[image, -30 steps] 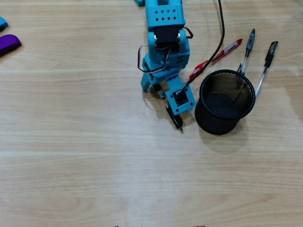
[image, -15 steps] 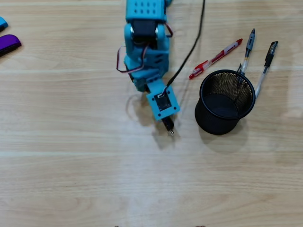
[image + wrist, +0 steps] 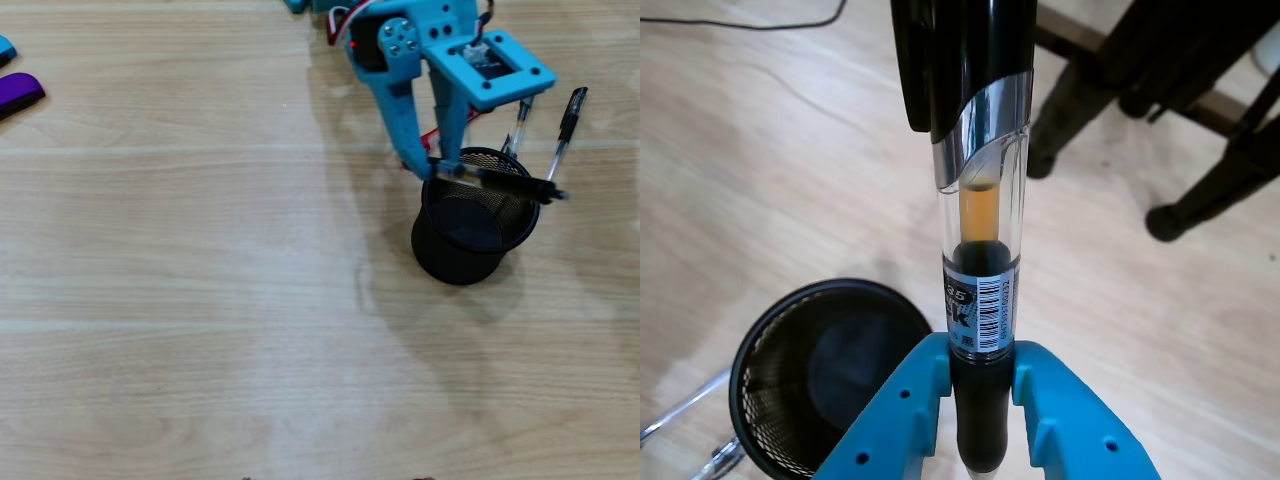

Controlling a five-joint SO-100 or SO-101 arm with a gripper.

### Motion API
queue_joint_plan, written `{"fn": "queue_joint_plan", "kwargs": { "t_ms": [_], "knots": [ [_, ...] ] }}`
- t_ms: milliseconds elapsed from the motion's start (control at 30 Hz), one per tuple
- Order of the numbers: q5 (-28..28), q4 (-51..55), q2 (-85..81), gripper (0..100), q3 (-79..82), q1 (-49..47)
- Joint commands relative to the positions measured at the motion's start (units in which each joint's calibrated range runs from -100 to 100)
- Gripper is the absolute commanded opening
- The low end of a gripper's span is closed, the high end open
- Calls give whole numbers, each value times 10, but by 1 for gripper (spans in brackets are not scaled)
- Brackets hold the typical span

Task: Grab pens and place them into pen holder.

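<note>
Bench (image 3: 180, 330): pale wood-grain surface, matte, seen from overhead.
Pen holder (image 3: 470, 252): black wire-mesh cylinder with solid rim, standing upright towards the bench's far right part; nothing is seen inside it.
Gripper (image 3: 442, 170): turquoise plastic claw, closed around the held pen.
Held pen (image 3: 500, 183): slim, black with a clear middle; held above the holder's rim, long axis roughly level, running left to right overhead.
Wrist view: barcode label, amber ink and black clip are shown on the pen (image 3: 980, 250), clamped between the fingers (image 3: 905, 420).
Other pens: two clear-barrelled pens (image 3: 562, 135) lie behind the holder.
Purple object (image 3: 18, 92): at the left edge.
</note>
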Motion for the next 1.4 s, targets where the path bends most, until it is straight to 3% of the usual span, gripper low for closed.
{"fn": "queue_joint_plan", "kwargs": {
  "t_ms": [0, 400, 567, 733, 867, 933, 1033, 1067, 1200, 1367],
  "knots": [
    [-29, -68, -31, 2, 79, -35],
    [-45, -192, -36, 2, 352, -63],
    [-40, -192, -42, 17, 369, -70],
    [-33, -192, -83, 18, 364, -73],
    [25, -176, -125, 18, 306, -66],
    [68, -115, -150, 19, 267, -59],
    [161, 42, -189, 22, 211, -49],
    [211, 157, -214, 25, 184, -51],
    [285, 330, -236, 27, 179, -90],
    [364, 321, -236, 27, 274, -203]
  ]
}}
